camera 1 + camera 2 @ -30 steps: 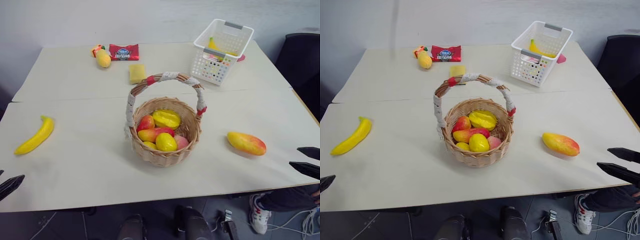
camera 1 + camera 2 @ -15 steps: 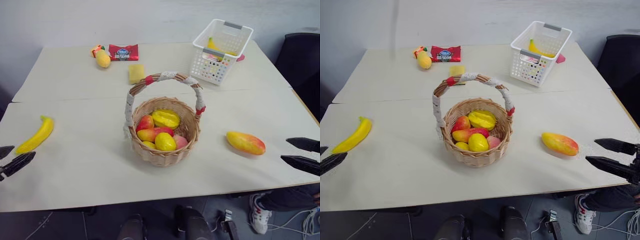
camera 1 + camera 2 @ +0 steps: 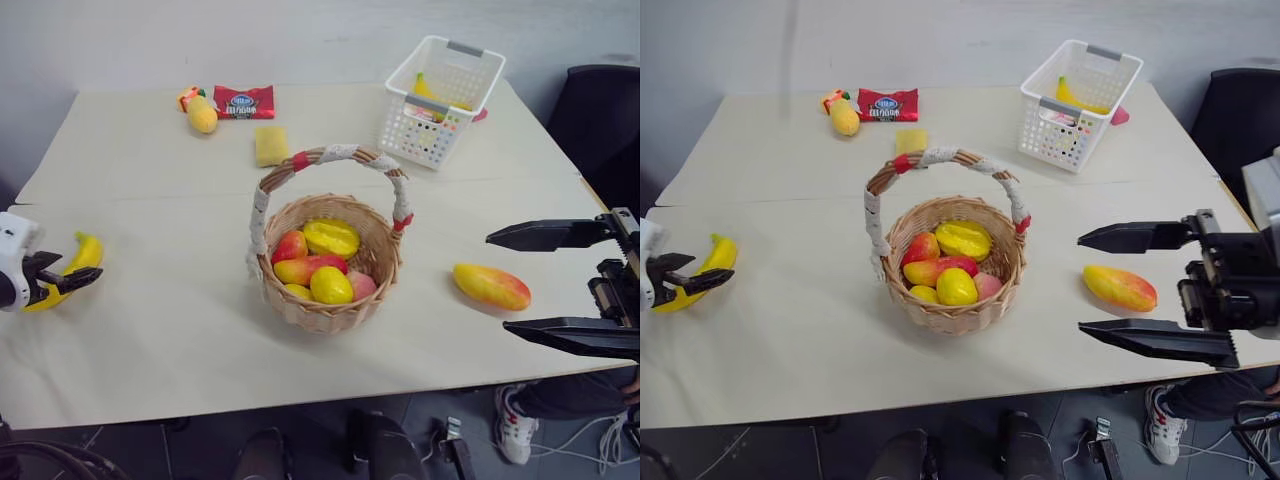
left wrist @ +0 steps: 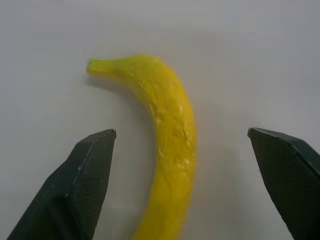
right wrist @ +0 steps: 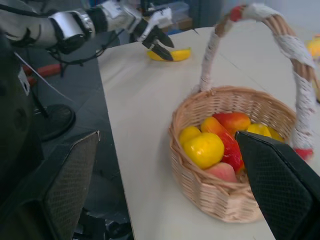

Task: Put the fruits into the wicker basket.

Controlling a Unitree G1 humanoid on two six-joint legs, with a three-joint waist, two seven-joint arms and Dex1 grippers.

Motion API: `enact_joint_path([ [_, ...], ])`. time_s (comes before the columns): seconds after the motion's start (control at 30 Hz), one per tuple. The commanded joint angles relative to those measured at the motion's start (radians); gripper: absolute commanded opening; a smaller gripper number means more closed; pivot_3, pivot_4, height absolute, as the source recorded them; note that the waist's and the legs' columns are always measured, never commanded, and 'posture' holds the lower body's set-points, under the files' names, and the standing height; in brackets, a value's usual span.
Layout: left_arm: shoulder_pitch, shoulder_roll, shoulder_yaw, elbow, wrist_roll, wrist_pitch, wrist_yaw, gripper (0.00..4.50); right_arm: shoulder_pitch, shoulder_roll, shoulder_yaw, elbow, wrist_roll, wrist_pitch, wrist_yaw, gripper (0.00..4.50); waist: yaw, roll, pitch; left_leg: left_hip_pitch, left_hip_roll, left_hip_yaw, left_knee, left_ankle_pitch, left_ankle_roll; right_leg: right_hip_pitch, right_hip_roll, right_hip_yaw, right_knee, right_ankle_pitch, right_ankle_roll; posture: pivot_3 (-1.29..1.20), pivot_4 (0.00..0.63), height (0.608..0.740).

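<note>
White plastic basket point(image 3: 440, 100), sponge point(image 3: 271, 145), red packet point(image 3: 244, 101)

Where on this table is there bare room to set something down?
Bare table along the near edge, between the banana and the wicker basket; also between the basket and the mango. Crowded at the far edge: white plastic basket, sponge, snack packet.

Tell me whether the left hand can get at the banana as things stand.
Probably yes. The left hand is open with the banana lying flat on the table between its fingers, and nothing sits between them.
</note>
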Motion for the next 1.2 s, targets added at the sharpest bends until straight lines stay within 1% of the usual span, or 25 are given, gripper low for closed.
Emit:
enact_joint_path([
  [0.03,-0.098,-0.003,-0.041,0.13,0.059,-0.03,0.016,4.44,-0.028,-0.02,0.002,-0.011,0.043,-0.001,-0.026,4.5,0.001,-0.001,0.0,0.0,-0.001,0.001,0.0,-0.001,0.001,0.0,0.0,-0.001,0.0,0.0,0.0,0.0,0.15,0.74],
  [0.1,-0.144,-0.013,-0.065,0.191,0.085,-0.042,0.024,4.44,-0.035,-0.019,0.007,-0.013,0.044,-0.002,-0.033,4.5,0.001,-0.002,0.0,0.0,-0.003,0.003,0.001,-0.001,0.002,0.0,-0.001,-0.003,0.0,0.001,0.001,0.0,0.15,0.74],
  [0.13,-0.161,-0.015,-0.07,0.213,0.091,-0.046,0.021,4.05,-0.037,-0.018,0.007,-0.013,0.045,-0.002,-0.036,4.5,0.001,-0.002,0.0,0.0,-0.004,0.004,0.001,-0.002,0.003,0.0,-0.001,-0.003,0.0,0.001,0.002,0.0,0.15,0.74],
  [0.17,-0.173,-0.015,-0.075,0.228,0.095,-0.051,0.008,3.85,-0.04,-0.017,0.008,-0.01,0.046,-0.002,-0.04,4.5,0.001,-0.002,0.0,0.0,-0.004,0.004,0.001,-0.001,0.003,0.0,-0.001,-0.003,-0.001,0.002,0.003,0.0,0.15,0.74],
  [0.3,-0.188,-0.011,-0.079,0.246,0.096,-0.06,-0.032,2.63,-0.043,-0.011,0.013,-0.001,0.023,-0.012,-0.047,4.5,-0.001,-0.002,0.0,0.001,-0.002,0.005,0.002,-0.001,0.004,0.0,-0.002,-0.002,0.0,0.002,0.004,0.0,0.15,0.74],
  [0.47,-0.157,-0.003,-0.066,0.201,0.079,-0.041,-0.077,1.03,-0.045,-0.002,0.026,0.002,0.006,-0.023,-0.05,4.5,-0.001,-0.002,0.0,0.001,-0.001,0.006,0.003,-0.001,0.004,0.0,-0.002,-0.001,0.001,0.002,0.004,0.0,0.15,0.74],
  [0.5,-0.146,-0.002,-0.058,0.17,0.065,-0.02,-0.092,0.78,-0.043,0.0,0.027,0.004,-0.002,-0.025,-0.049,4.5,-0.001,-0.002,0.0,0.001,-0.001,0.006,0.003,-0.001,0.004,0.0,-0.002,-0.001,0.001,0.002,0.004,0.0,0.15,0.74],
  [0.53,-0.139,-0.003,-0.051,0.14,0.055,-0.004,-0.104,0.7,-0.041,0.002,0.028,0.006,-0.007,-0.026,-0.047,4.5,-0.001,-0.002,0.0,0.001,-0.001,0.006,0.003,-0.001,0.004,0.0,-0.002,-0.001,0.001,0.002,0.004,0.0,0.15,0.74],
  [0.6,-0.131,-0.009,-0.038,0.068,0.031,0.035,-0.125,0.7,-0.039,0.005,0.029,0.011,-0.017,-0.028,-0.044,4.5,-0.001,-0.002,0.0,0.001,-0.001,0.005,0.003,-0.001,0.004,0.0,-0.002,-0.001,0.001,0.002,0.004,0.0,0.15,0.74],
  [0.7,-0.15,-0.03,-0.035,-0.175,-0.059,0.175,-0.203,0.7,-0.038,0.011,0.031,0.018,-0.024,-0.029,-0.051,4.5,0.009,-0.003,0.0,0.0,-0.001,0.005,0.004,-0.001,0.004,0.0,-0.003,-0.001,0.001,0.002,0.004,0.0,0.15,0.74],
  [0.77,-0.156,-0.035,-0.043,-0.29,-0.094,0.233,-0.233,0.7,-0.038,0.014,0.034,0.017,-0.029,-0.03,-0.053,4.5,0.019,-0.003,0.0,-0.001,-0.001,0.004,0.005,-0.001,0.005,0.0,-0.003,-0.002,0.001,0.003,0.004,0.0,0.15,0.74],
  [0.87,-0.242,-0.064,-0.118,-0.475,-0.169,0.284,-0.36,0.7,-0.021,0.032,0.026,-0.004,-0.03,-0.031,-0.074,4.5,0.025,-0.003,0.0,0.0,-0.002,0.005,0.006,-0.001,0.005,0.0,-0.002,0.0,0.001,0.003,0.005,0.0,0.15,0.74],
  [0.93,-0.302,-0.085,-0.169,-0.524,-0.181,0.275,-0.426,0.7,-0.015,0.042,0.022,-0.015,-0.027,-0.032,-0.089,4.5,0.027,-0.003,0.001,-0.001,-0.003,0.004,0.007,-0.001,0.005,0.001,-0.002,-0.001,0.001,0.003,0.005,0.0,0.15,0.74],
  [1.03,-0.448,-0.15,-0.266,-0.497,-0.161,0.228,-0.521,0.7,0.006,0.057,0.0,-0.041,-0.009,-0.028,-0.124,4.5,0.026,-0.003,0.001,-0.001,-0.006,0.006,0.009,-0.001,0.005,0.001,-0.001,0.001,0.001,0.004,0.006,0.0,0.15,0.74],
  [1.13,-0.611,-0.245,-0.35,-0.364,-0.111,0.133,-0.602,0.7,0.042,0.075,-0.03,-0.077,0.01,-0.027,-0.165,4.5,0.026,-0.003,0.001,-0.002,-0.006,0.01,0.014,-0.001,0.005,0.002,0.001,0.0,0.002,0.004,0.006,0.0,0.15,0.74],
  [1.2,-0.692,-0.295,-0.391,-0.257,-0.07,0.055,-0.642,0.7,0.063,0.084,-0.048,-0.1,0.028,-0.027,-0.192,4.5,0.026,-0.003,0.001,-0.003,-0.005,0.01,0.016,-0.001,0.005,0.002,0.001,0.0,0.003,0.004,0.007,0.0,0.15,0.74],
])
